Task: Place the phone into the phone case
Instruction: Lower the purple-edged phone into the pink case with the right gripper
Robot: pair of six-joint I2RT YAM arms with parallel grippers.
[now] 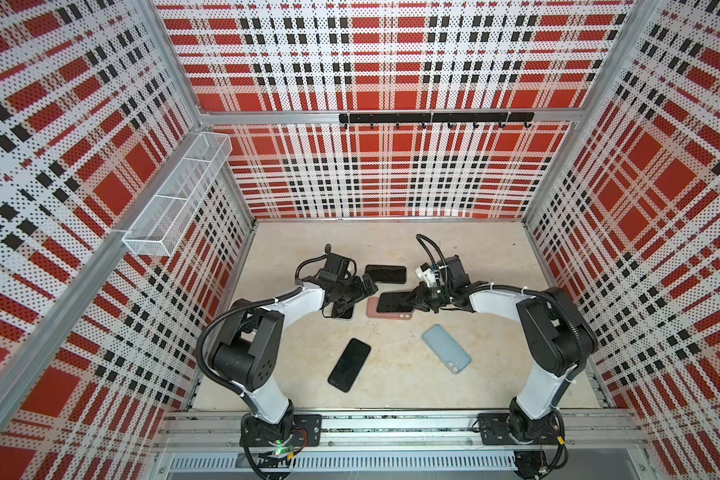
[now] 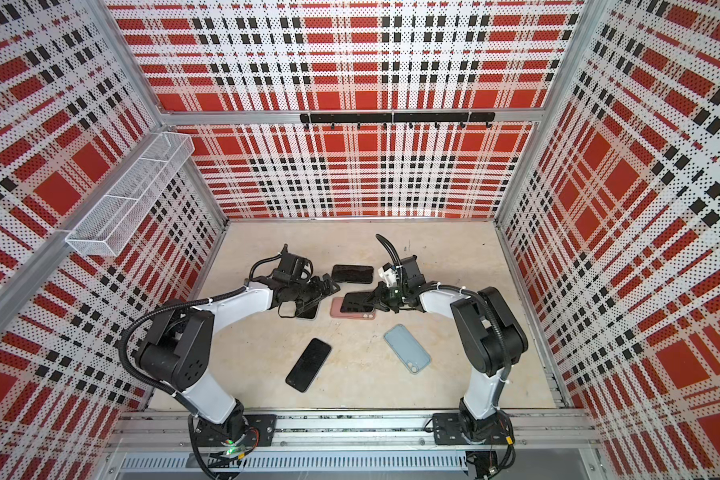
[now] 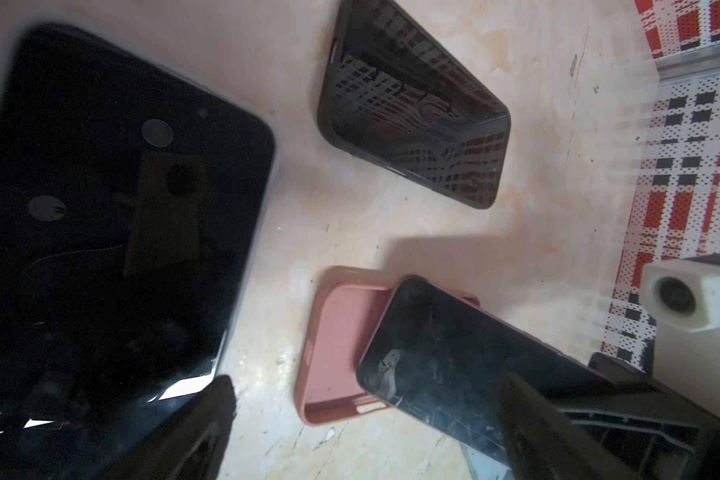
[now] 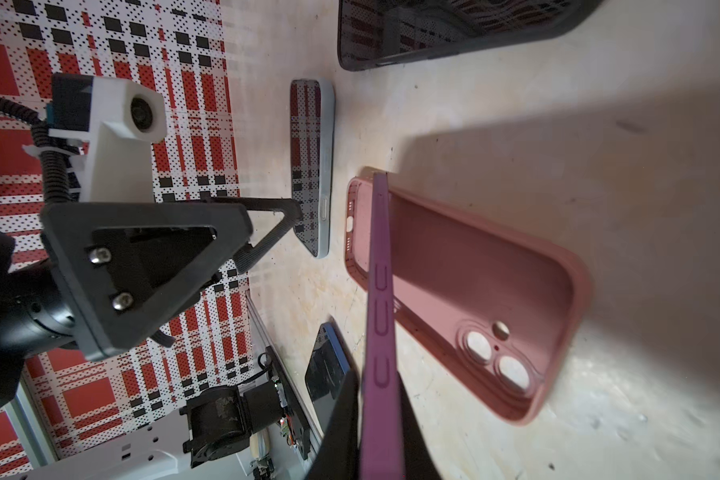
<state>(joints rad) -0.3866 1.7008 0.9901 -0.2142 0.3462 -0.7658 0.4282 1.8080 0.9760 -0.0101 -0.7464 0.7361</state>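
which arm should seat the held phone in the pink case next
Right. The right gripper is shut on the purple-edged black phone, held partly over the pink phone case; the left gripper is open and empty beside it.

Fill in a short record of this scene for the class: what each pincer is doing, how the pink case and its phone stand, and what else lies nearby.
Left pincer: open, empty, near a pale-edged phone
Right pincer: shut on the purple-edged phone
Phone position: tilted over the pink case, not seated
Case position: flat, opening up
Elsewhere: black-cased phone, another black phone, blue case
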